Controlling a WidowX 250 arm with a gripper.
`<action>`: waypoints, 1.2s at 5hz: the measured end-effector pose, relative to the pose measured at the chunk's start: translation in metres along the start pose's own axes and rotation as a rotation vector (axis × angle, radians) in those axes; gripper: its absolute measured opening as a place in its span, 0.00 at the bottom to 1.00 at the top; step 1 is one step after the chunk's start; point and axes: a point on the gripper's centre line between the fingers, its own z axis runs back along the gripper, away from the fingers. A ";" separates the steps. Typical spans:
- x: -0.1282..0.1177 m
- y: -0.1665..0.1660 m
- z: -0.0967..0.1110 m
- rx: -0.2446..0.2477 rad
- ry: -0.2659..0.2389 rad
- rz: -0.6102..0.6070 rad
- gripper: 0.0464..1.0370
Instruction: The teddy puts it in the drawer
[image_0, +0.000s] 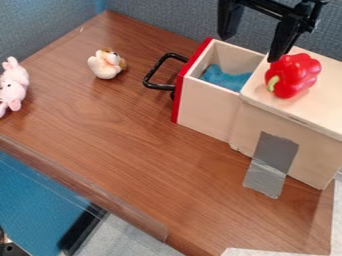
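Brown wooden tabletop (200, 200) is forming the foreground, with grey tape (270, 165) running down onto it from the side of a pale wooden box (314, 117). A red pepper (292, 75) is sitting on the box's top. The drawer (207, 107) is standing open, its red front and black handle (155, 75) facing the teddy (107, 63), which is lying on the table with a pink plush toy (12, 86) farther left. Blue cloth (224, 76) is lying inside the drawer. Above, the black gripper (250, 49) is hanging with its fingers spread wide, holding nothing.
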 end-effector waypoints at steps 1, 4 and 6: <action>-0.001 -0.001 -0.010 -0.005 0.035 0.001 0.96; 0.029 0.111 -0.026 -0.088 0.116 0.366 0.96; 0.028 0.198 -0.036 -0.066 0.039 0.444 0.96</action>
